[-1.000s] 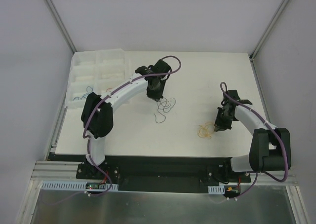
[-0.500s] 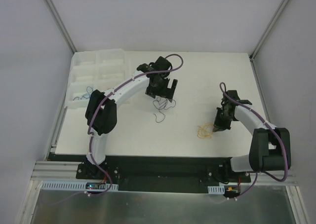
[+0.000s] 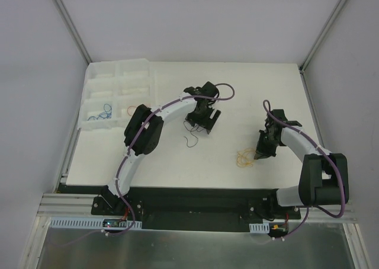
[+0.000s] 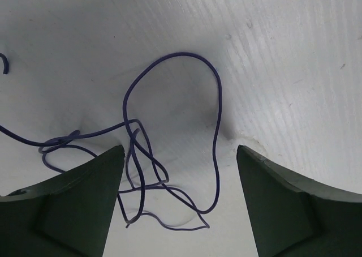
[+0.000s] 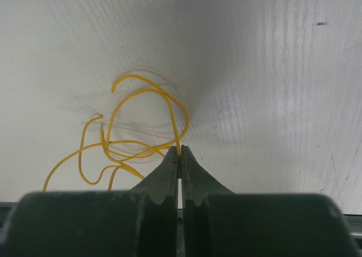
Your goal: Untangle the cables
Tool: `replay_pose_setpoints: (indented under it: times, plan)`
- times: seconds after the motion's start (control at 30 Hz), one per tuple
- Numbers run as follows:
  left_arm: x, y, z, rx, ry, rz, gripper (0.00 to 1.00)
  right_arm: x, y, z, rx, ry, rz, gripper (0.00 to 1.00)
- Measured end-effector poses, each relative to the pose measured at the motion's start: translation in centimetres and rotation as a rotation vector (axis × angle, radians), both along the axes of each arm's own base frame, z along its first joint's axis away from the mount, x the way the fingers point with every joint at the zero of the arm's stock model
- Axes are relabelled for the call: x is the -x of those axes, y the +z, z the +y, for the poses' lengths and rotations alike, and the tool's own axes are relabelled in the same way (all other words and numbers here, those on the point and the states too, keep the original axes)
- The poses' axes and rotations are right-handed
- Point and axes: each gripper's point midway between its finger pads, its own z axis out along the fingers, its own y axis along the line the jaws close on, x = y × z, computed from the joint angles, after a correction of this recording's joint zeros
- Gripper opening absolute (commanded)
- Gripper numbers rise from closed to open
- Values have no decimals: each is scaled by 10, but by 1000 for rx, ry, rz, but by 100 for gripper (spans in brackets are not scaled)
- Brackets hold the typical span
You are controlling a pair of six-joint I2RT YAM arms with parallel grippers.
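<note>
With the left hand (image 4: pixel 180 150) released astride the blue wire tangle (image 4: pixel 217 98) and the right hand (image 5: pixel 180 154) grasping the yellow wire (image 5: pixel 138 90), separation is underway; the likely next move is closing the left hand on one strand.

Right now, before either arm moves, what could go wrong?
The left gripper hangs open over the crossed loops of the blue wire; closing here could pinch several strands and tighten the tangle. The right gripper is shut on one strand of the yellow wire; pulling may drag the whole bundle instead of freeing it.

Overhead view down on whole table (image 3: pixel 249 97); two wrist views close, seemingly steep, on separate patches.
</note>
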Motion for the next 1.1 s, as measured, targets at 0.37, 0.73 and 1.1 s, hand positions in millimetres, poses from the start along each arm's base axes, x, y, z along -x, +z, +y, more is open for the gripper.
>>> replay_pose_setpoints:
  times: [0.37,0.73,1.1]
  plan:
    - [0,-7,16,-66,17,-28,0,0,-1,1,-6,8,3,2]
    - [-16,124,75,57,155,-251,0,1,-6,7,8,47,11,2]
    - [-113,240,274,201,747,-543,0,5,-11,11,36,93,34,2]
